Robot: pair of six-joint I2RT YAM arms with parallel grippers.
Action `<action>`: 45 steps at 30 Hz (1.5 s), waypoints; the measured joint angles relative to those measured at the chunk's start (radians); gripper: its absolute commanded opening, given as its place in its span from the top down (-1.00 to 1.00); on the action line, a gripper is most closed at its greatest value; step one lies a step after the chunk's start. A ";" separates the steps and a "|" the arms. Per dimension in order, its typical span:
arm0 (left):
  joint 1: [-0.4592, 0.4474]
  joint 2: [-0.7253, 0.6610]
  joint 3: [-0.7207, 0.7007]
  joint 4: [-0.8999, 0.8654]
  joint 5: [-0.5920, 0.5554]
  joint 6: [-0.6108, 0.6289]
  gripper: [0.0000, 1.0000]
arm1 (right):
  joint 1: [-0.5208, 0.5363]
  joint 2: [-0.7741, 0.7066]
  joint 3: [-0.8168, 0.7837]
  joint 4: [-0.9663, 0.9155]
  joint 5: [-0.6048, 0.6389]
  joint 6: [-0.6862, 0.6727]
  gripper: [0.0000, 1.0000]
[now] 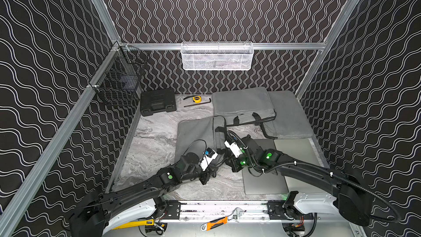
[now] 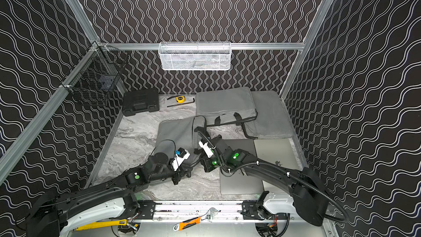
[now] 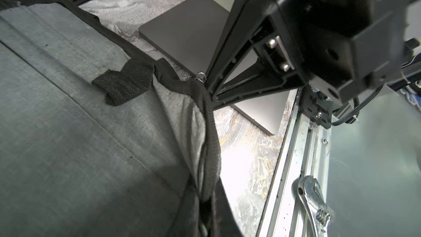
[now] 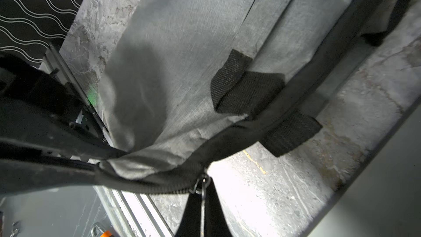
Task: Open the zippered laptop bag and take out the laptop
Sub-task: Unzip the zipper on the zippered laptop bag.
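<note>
The grey zippered laptop bag (image 1: 196, 133) lies flat mid-table, its black zipper edge (image 3: 210, 133) facing the front right. My left gripper (image 3: 206, 220) is shut on that black edge. My right gripper (image 4: 201, 213) is shut on the metal zipper pull (image 4: 202, 183) a short way along the same edge. In both top views the two grippers meet at the bag's near right corner (image 2: 197, 159). The fabric between them is lifted and creased. The bag's inside is hidden, and no laptop shows in it.
A dark grey laptop (image 1: 262, 178) and a silver one (image 1: 296, 151) lie closed at the front right, under my right arm. Two more grey bags (image 1: 241, 103) are at the back right. A black case (image 1: 157, 104), a tape measure (image 1: 197, 98), and a wrench (image 3: 312, 201) on the front rail are also here.
</note>
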 measured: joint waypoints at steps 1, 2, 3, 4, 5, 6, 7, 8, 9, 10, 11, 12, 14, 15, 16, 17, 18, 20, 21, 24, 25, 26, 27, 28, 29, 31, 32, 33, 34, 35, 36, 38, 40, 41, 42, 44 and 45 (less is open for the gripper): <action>0.000 -0.005 0.002 -0.008 -0.001 0.005 1.00 | -0.003 0.008 0.005 0.000 -0.004 0.000 1.00; -0.001 -0.012 0.002 -0.014 -0.001 0.009 1.00 | -0.006 0.013 0.009 0.001 -0.006 0.000 1.00; -0.001 -0.018 0.002 -0.016 -0.002 0.014 1.00 | -0.010 0.015 0.010 0.002 -0.014 0.000 1.00; -0.002 -0.024 0.002 -0.018 -0.003 0.014 1.00 | -0.013 0.016 0.010 0.005 -0.019 0.000 1.00; -0.002 -0.029 0.000 -0.021 -0.005 0.014 1.00 | -0.019 0.018 0.010 0.006 -0.027 0.000 1.00; -0.002 -0.031 -0.003 -0.020 -0.006 0.014 1.00 | -0.023 0.018 0.010 0.006 -0.038 0.000 1.00; -0.003 -0.031 -0.005 -0.020 -0.007 0.014 1.00 | -0.027 0.018 0.010 0.006 -0.045 0.000 1.00; -0.003 -0.031 -0.005 -0.018 -0.007 0.014 1.00 | -0.029 0.019 0.010 0.006 -0.050 0.000 1.00; -0.003 -0.031 -0.006 -0.017 -0.007 0.014 1.00 | -0.031 0.021 0.010 0.007 -0.057 -0.001 1.00; -0.003 -0.031 -0.010 -0.014 -0.006 0.013 0.89 | -0.032 0.024 0.010 0.008 -0.063 -0.003 1.00; -0.003 -0.031 -0.014 -0.011 -0.006 0.006 0.71 | -0.032 0.026 0.010 0.007 -0.071 -0.007 1.00; -0.003 -0.030 -0.019 -0.006 -0.007 -0.008 0.51 | -0.032 0.028 0.010 0.007 -0.077 -0.011 1.00; -0.005 -0.028 -0.029 0.000 -0.002 -0.020 0.22 | -0.037 0.027 -0.004 0.017 -0.083 -0.013 1.00; -0.007 -0.024 -0.031 -0.008 0.005 -0.037 0.10 | -0.041 0.025 -0.011 0.016 -0.069 -0.013 1.00; -0.009 -0.016 -0.032 -0.016 0.003 -0.045 -0.04 | -0.047 0.023 -0.020 0.015 -0.049 -0.013 1.00; -0.009 -0.007 -0.034 -0.023 0.002 -0.062 -0.32 | -0.053 0.021 -0.027 0.018 -0.042 -0.014 1.00; -0.009 0.002 -0.034 -0.026 0.002 -0.070 -0.48 | -0.054 0.020 -0.032 0.021 -0.038 -0.015 1.00; -0.009 0.019 -0.034 -0.023 -0.004 -0.103 -0.97 | -0.048 0.018 -0.043 0.040 -0.055 -0.015 1.00; -0.009 0.030 -0.034 -0.018 -0.006 -0.118 -0.97 | -0.043 0.018 -0.051 0.051 -0.065 -0.014 1.00; -0.009 0.070 -0.025 -0.004 -0.011 -0.144 -0.97 | -0.021 0.014 -0.074 0.084 -0.077 0.001 1.00; -0.009 0.087 -0.016 0.002 -0.012 -0.148 -0.97 | -0.006 0.012 -0.079 0.095 -0.079 0.014 1.00; -0.009 0.101 -0.009 0.006 -0.014 -0.154 -0.97 | 0.008 0.010 -0.084 0.106 -0.083 0.015 1.00; -0.009 0.118 0.004 0.006 -0.025 -0.168 -0.97 | 0.021 0.009 -0.090 0.120 -0.085 0.018 1.00; -0.009 0.130 0.017 0.004 -0.041 -0.169 -0.97 | 0.033 0.008 -0.097 0.134 -0.085 0.027 1.00; -0.009 0.134 0.027 -0.003 -0.065 -0.180 -0.97 | 0.042 0.008 -0.102 0.143 -0.085 0.040 1.00; -0.009 0.118 0.036 -0.032 -0.135 -0.216 -0.97 | 0.053 0.008 -0.116 0.167 -0.085 0.049 1.00; -0.009 0.097 0.035 -0.052 -0.166 -0.225 -0.97 | 0.057 0.009 -0.120 0.176 -0.084 0.063 1.00; -0.009 0.068 0.028 -0.063 -0.196 -0.241 -0.97 | 0.061 0.010 -0.122 0.185 -0.081 0.068 1.00; -0.009 0.035 0.019 -0.074 -0.224 -0.248 -0.97 | 0.066 0.011 -0.122 0.196 -0.080 0.071 1.00; -0.009 0.010 0.011 -0.081 -0.243 -0.251 -0.97 | 0.069 0.014 -0.122 0.204 -0.080 0.072 1.00; -0.009 -0.019 -0.001 -0.089 -0.259 -0.252 -0.97 | 0.072 0.017 -0.122 0.212 -0.080 0.083 1.00; -0.009 -0.071 -0.018 -0.103 -0.275 -0.250 -0.97 | 0.077 0.022 -0.123 0.226 -0.073 0.089 1.00; -0.009 -0.132 -0.043 -0.103 -0.281 -0.240 -0.86 | 0.083 0.027 -0.122 0.237 -0.065 0.091 1.00; -0.009 -0.159 -0.056 -0.102 -0.280 -0.229 -0.78 | 0.086 0.031 -0.122 0.241 -0.061 0.095 1.00; -0.009 -0.177 -0.063 -0.105 -0.279 -0.216 -0.71 | 0.089 0.032 -0.122 0.243 -0.055 0.096 1.00; -0.009 -0.196 -0.065 -0.105 -0.260 -0.191 -0.59 | 0.098 0.033 -0.122 0.253 -0.040 0.108 1.00; -0.009 -0.196 -0.063 -0.105 -0.248 -0.183 -0.54 | 0.101 0.033 -0.123 0.262 -0.036 0.115 1.00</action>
